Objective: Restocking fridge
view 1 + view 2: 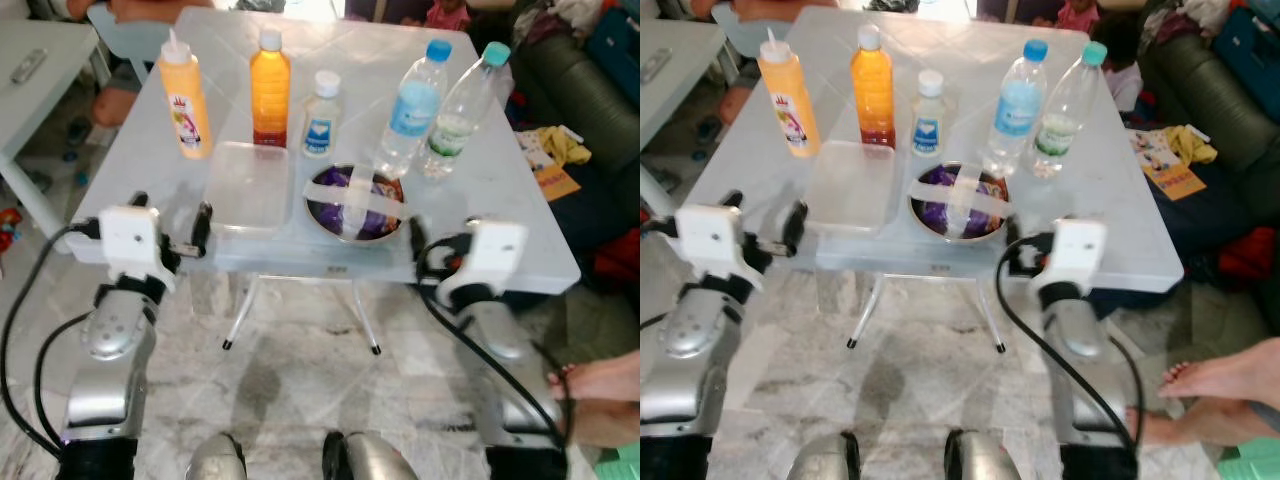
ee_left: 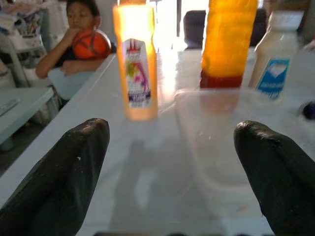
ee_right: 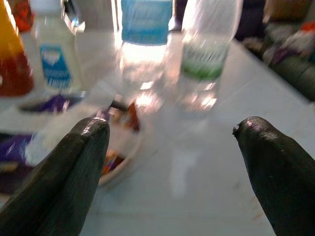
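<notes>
On the white folding table [image 1: 520,230] a row stands at the back: a yellow squeeze bottle [image 1: 185,100], an orange juice bottle [image 1: 270,90], a small white bottle [image 1: 322,118], a blue-capped water bottle [image 1: 412,108] and a teal-capped water bottle [image 1: 455,115]. In front lie a clear lidded plastic container [image 1: 247,185] and a taped metal bowl [image 1: 355,203] holding purple packets. My left gripper [image 1: 172,215] is open at the table's near edge, facing the squeeze bottle [image 2: 135,59] and the container. My right gripper [image 1: 440,240] is open too, at the near edge beside the bowl [image 3: 118,147].
A person's bare foot [image 1: 600,385] is raised above the tiled floor at lower right. A dark sofa [image 1: 590,100] with clutter stands to the right, a second white table [image 1: 40,50] to the left. A seated person with an orange ball [image 2: 88,44] is beyond the table's left side.
</notes>
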Robot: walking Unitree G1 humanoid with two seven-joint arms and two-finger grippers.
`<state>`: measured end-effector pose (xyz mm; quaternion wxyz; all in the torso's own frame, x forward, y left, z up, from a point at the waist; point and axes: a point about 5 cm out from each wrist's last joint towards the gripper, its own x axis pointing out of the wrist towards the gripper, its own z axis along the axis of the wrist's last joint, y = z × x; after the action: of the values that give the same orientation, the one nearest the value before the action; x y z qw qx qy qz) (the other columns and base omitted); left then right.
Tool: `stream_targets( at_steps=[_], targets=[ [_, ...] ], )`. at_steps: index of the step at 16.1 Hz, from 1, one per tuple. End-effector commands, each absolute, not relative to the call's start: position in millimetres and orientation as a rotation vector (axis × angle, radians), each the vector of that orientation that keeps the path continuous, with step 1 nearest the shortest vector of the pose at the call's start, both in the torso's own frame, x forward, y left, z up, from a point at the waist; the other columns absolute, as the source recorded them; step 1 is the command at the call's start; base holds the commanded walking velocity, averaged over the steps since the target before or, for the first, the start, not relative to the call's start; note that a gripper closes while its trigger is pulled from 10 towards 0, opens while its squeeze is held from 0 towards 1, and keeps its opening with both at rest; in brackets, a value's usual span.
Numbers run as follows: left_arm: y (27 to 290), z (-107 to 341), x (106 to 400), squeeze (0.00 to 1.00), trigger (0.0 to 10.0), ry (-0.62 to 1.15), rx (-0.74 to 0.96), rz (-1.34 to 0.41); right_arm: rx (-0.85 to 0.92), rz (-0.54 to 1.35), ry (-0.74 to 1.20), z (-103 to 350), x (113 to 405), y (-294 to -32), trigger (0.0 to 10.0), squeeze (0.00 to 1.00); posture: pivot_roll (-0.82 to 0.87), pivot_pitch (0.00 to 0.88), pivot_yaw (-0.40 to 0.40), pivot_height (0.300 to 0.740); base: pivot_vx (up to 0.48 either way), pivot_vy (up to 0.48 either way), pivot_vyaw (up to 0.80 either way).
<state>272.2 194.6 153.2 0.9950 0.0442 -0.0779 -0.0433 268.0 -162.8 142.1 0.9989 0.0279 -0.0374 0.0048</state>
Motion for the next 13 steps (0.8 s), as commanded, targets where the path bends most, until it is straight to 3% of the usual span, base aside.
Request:
stream_targets(
  at_steps=[1, 3, 9, 13],
  targets=[
    [191, 156, 269, 0.0, 10.0, -0.154, 0.06, -0.106, 0.039, -0.015, -0.085, 146, 261, -171, 10.0, 0.0, -0.02, 0.108, -0.085, 0.74, 0.0, 0.0, 0.0],
    [189, 149, 265, 0.0, 10.0, -0.142, 0.07, -0.124, 0.03, -0.038, -0.066, 141, 253, -177, 10.0, 0.0, -0.03, 0.101, -0.082, 0.74, 0.0, 0.409, 0.0],
    [182, 149, 263, 0.0, 10.0, -0.137, 0.061, -0.136, 0.021, -0.005, -0.045, 136, 253, -165, 10.0, 0.0, -0.02, 0.108, -0.082, 0.74, 0.0, 0.475, -0.66],
    [178, 149, 265, 0.0, 10.0, -0.132, 0.056, -0.133, 0.016, -0.021, -0.042, 134, 253, -168, 10.0, 0.0, -0.03, 0.124, -0.078, 0.74, 0.0, 0.0, 0.0]
  ],
)
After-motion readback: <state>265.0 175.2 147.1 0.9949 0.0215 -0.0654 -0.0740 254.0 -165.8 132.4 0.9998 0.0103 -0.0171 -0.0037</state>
